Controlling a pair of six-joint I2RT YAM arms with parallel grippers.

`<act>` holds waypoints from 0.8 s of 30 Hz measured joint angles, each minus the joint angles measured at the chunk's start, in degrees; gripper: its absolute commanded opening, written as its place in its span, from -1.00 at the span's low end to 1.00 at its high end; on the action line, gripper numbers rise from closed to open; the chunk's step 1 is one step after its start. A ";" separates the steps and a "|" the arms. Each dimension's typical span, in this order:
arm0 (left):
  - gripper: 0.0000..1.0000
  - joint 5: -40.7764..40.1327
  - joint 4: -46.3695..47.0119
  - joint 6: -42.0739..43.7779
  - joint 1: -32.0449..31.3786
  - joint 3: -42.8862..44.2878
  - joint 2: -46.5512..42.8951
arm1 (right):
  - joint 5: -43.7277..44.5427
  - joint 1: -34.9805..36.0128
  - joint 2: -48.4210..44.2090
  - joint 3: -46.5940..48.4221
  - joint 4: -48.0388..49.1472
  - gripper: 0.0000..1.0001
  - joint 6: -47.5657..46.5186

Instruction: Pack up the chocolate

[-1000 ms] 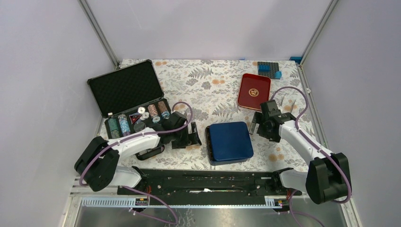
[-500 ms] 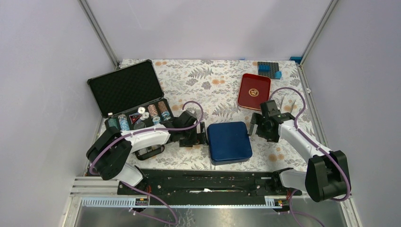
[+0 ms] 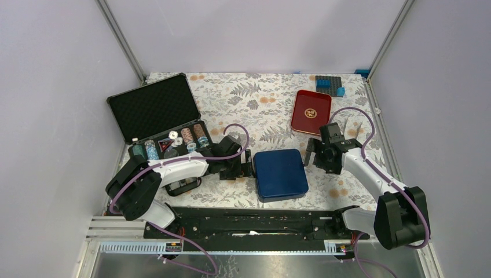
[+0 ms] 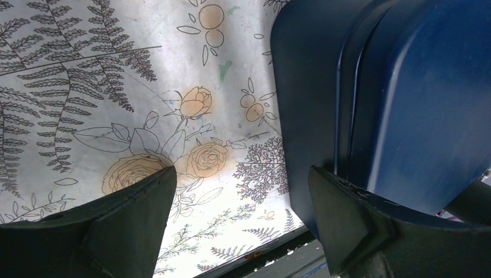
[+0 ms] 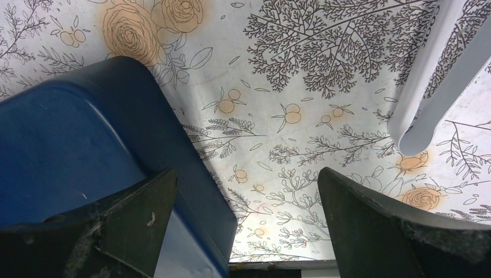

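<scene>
Both my arms reach low over the surface (image 3: 255, 110), elbows bent. My left tool (image 3: 245, 165) is spread wide at the left edge of the blue box (image 3: 281, 174), and my right tool (image 3: 313, 155) gapes at its right edge (lid shut). I cannot tell where the chocolate is.

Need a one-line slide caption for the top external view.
Open left claw and open right claw flank the closed blue box on the floral table; poker-chip case lies open at far left.

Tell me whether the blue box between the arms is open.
No, the blue box is closed, with nothing of its inside showing in the overhead view.
</scene>
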 measured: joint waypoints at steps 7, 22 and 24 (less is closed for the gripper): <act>0.81 -0.52 -0.31 0.24 -0.11 0.00 -0.13 | -0.57 -0.04 -0.15 -0.02 0.00 0.99 -0.33; 0.81 -3.72 -2.62 1.36 -0.11 0.20 -0.83 | -3.69 0.44 -0.20 -0.26 0.07 0.99 -0.37; 0.81 -4.04 -2.82 1.49 -0.11 0.24 -0.83 | -3.69 0.66 -0.22 -0.26 0.04 0.99 -0.37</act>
